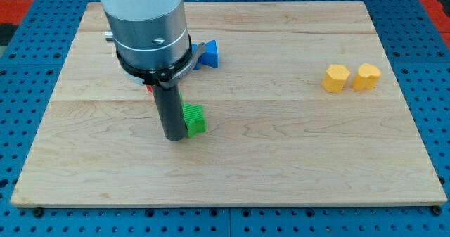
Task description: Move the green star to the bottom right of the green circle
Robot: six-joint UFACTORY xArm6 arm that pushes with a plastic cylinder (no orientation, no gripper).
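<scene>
My tip (174, 138) rests on the wooden board (281, 159), left of centre. A green block (194, 119) sits right against the rod's right side, touching it; its ridged edges suggest the star, but the rod hides its left part. No separate green circle can be made out; the arm's body covers the board above the tip. A thin green sliver (180, 95) shows just above the green block beside the rod.
A blue block (209, 54) pokes out to the right of the arm's body near the view's top. A small red edge (149, 89) shows under the arm's left side. Two yellow blocks (336, 77) (366, 76) sit side by side at the right.
</scene>
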